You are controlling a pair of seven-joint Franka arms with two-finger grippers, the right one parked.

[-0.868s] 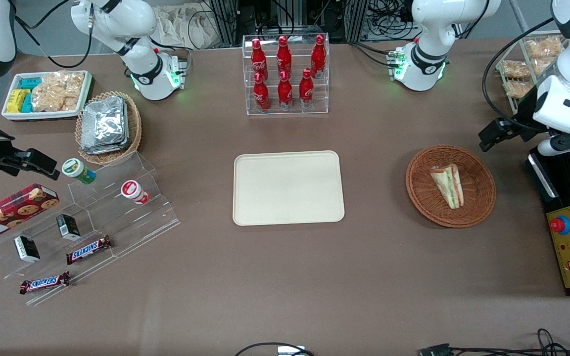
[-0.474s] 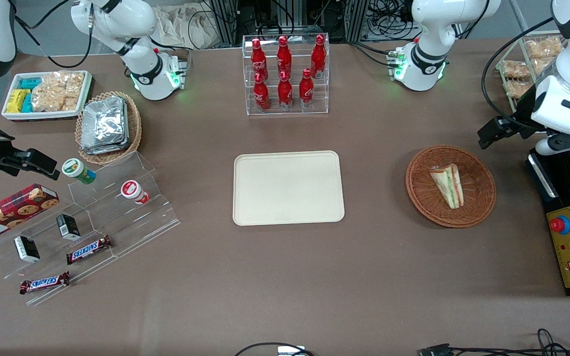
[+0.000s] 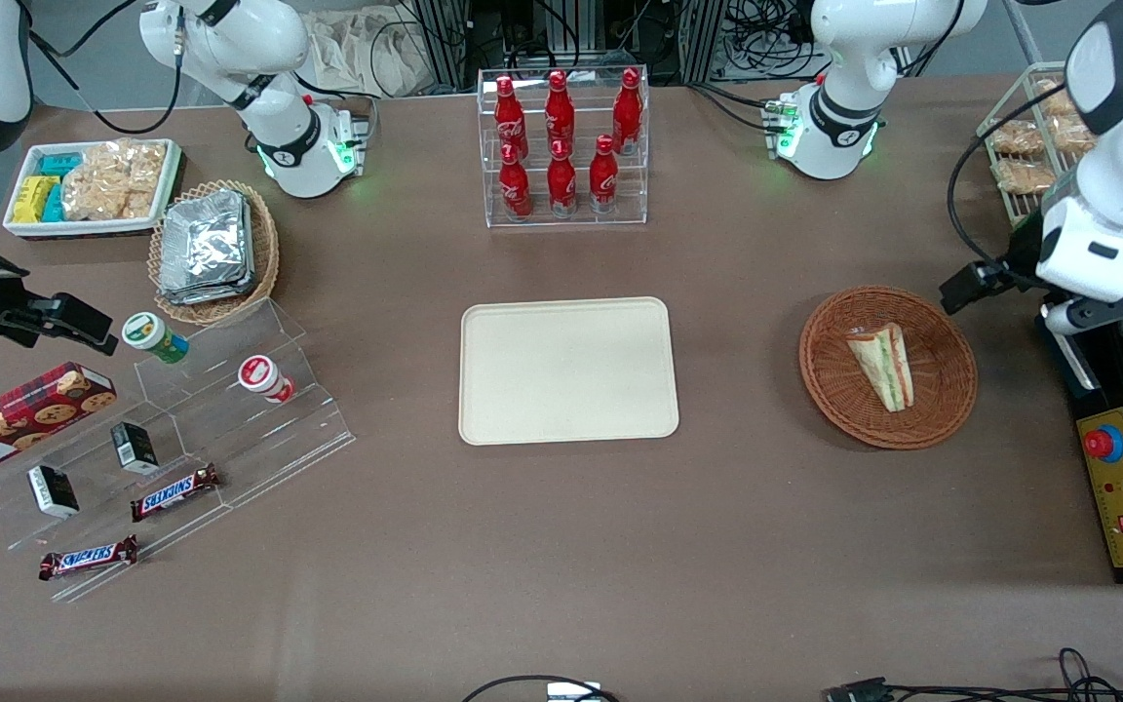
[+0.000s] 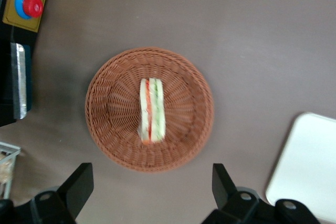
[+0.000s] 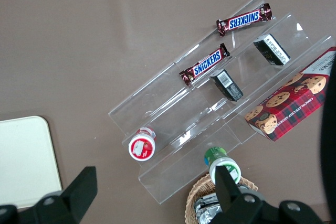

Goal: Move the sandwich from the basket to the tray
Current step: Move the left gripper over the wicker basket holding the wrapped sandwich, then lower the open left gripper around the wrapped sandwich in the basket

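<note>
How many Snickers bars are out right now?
2. One Snickers bar lies on the clear stepped stand at the parked arm's end; the other lies nearer the front camera, at the stand's lowest edge. The gripper, open, hovers above the basket.

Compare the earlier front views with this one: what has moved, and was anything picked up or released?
Only the working arm moved: its gripper shifted toward the basket, jaws open and empty. Nothing was taken or let go. The sandwich lies in the basket as before, and the tray holds nothing.
</note>
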